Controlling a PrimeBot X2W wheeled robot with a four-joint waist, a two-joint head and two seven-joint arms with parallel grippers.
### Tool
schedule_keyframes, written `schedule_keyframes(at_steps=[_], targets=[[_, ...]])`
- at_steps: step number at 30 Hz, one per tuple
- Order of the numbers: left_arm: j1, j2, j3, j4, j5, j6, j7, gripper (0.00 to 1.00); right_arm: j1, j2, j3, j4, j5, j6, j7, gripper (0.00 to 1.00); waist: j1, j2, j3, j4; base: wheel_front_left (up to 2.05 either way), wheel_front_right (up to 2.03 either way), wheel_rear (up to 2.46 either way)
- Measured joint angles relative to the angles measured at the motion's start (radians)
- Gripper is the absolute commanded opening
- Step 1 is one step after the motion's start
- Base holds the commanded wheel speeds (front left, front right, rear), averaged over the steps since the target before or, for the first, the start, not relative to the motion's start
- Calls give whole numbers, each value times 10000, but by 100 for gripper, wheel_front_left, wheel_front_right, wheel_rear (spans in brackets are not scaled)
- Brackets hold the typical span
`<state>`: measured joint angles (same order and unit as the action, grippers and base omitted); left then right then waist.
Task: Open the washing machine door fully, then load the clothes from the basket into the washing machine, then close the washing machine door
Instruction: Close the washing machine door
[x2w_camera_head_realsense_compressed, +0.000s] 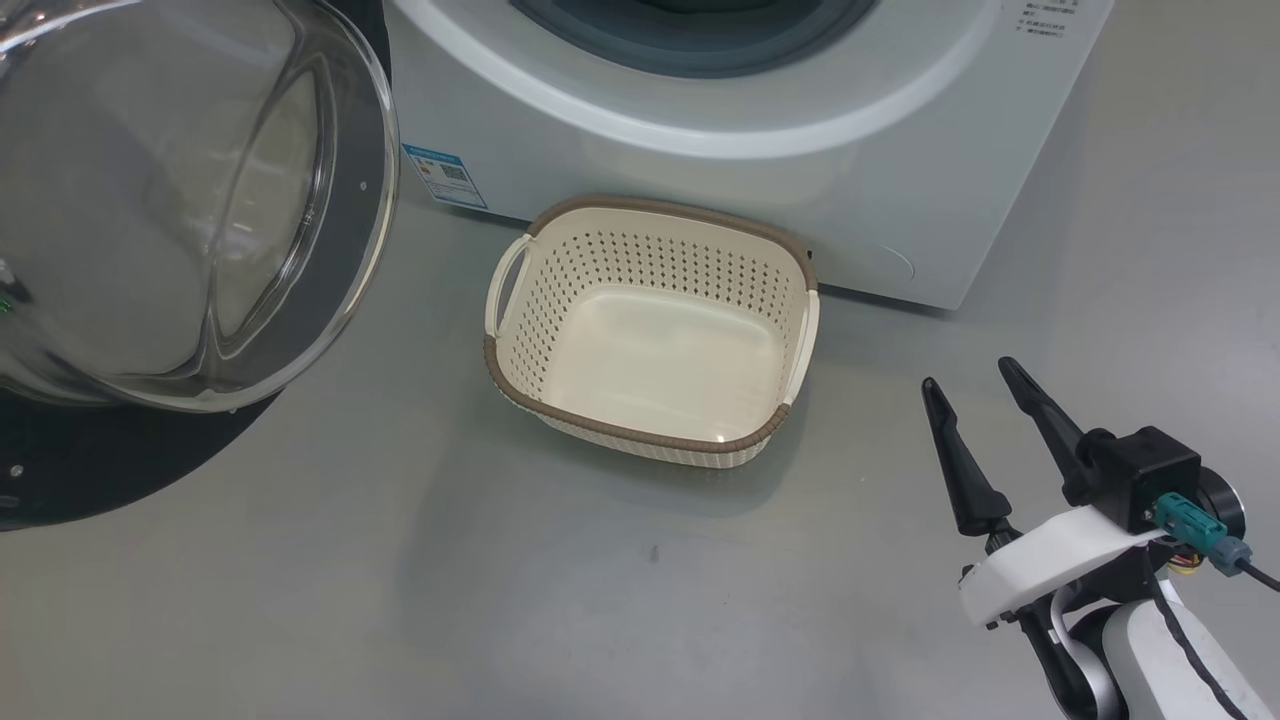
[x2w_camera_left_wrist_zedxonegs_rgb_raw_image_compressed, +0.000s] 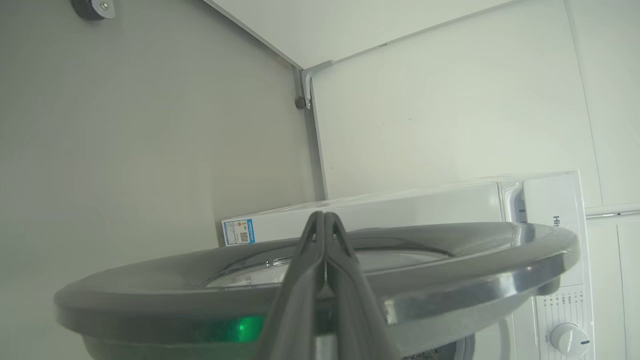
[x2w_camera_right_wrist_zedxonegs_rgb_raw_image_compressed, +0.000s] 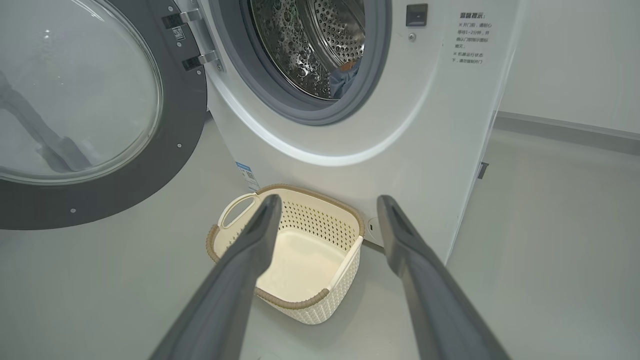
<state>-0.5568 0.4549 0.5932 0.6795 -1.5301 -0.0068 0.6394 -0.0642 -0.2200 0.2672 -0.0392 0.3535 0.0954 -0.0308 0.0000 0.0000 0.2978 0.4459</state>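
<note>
The washing machine door (x2w_camera_head_realsense_compressed: 120, 450) stands swung open at the left, glass bowl facing me. In the left wrist view my left gripper (x2w_camera_left_wrist_zedxonegs_rgb_raw_image_compressed: 324, 216) is shut, its fingers lying across the door's (x2w_camera_left_wrist_zedxonegs_rgb_raw_image_compressed: 450, 250) rim with nothing between them. The basket (x2w_camera_head_realsense_compressed: 650, 270) sits on the floor against the washing machine (x2w_camera_head_realsense_compressed: 800, 190), and its inside is bare. A bit of light blue clothes (x2w_camera_right_wrist_zedxonegs_rgb_raw_image_compressed: 345, 80) shows low in the drum. My right gripper (x2w_camera_head_realsense_compressed: 968, 376) hangs open to the right of the basket; in its own view the right gripper (x2w_camera_right_wrist_zedxonegs_rgb_raw_image_compressed: 328, 200) points at the basket (x2w_camera_right_wrist_zedxonegs_rgb_raw_image_compressed: 310, 315).
Grey floor spreads in front of the basket and around my right arm. White wall panels (x2w_camera_left_wrist_zedxonegs_rgb_raw_image_compressed: 450, 115) rise behind the washing machine (x2w_camera_left_wrist_zedxonegs_rgb_raw_image_compressed: 400, 210). A grey skirting strip (x2w_camera_right_wrist_zedxonegs_rgb_raw_image_compressed: 565, 130) runs along the wall to the machine's right. Through the door's glass (x2w_camera_right_wrist_zedxonegs_rgb_raw_image_compressed: 75, 90) a dark arm shape shows.
</note>
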Motion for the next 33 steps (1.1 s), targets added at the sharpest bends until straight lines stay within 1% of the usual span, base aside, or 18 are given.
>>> schedule_keyframes(at_steps=[5, 12, 18, 21, 25, 27, 33], targets=[[54, -15, -13, -63, -178, -84, 477, 0, 129, 27, 65, 21, 71, 2, 0, 100, 0, 0, -84, -39, 0, 0, 0], [55, -130, -123, -270, -688, -86, 1400, 0, 129, 44, 65, 73, 161, 35, -8, 100, 0, 0, -167, -63, 0, 0, 0], [184, -337, -456, -545, -817, -190, 2207, 0, 130, 123, 92, 213, 251, 79, -59, 100, 0, 0, -278, -80, 0, 0, 0], [420, -353, -548, -694, -819, -192, 2525, 0, 130, 199, 128, 265, 267, 81, -100, 100, 0, 0, -365, -106, 0, 0, 0], [657, -374, -690, -940, -1095, -221, 3060, 0, 130, 307, 194, 322, 337, 82, -174, 100, 0, 0, -468, -182, 0, 0, 0], [734, -435, -752, -1104, -1183, -311, 3242, 0, 133, 332, 203, 368, 353, 88, -194, 100, 0, 0, -514, -227, 0, 0, 0], [1141, -731, -890, -1544, -1419, -355, 3960, 0, 134, 416, 261, 479, 437, 88, -290, 100, 0, 0, -631, -425, 0, 0, 0]])
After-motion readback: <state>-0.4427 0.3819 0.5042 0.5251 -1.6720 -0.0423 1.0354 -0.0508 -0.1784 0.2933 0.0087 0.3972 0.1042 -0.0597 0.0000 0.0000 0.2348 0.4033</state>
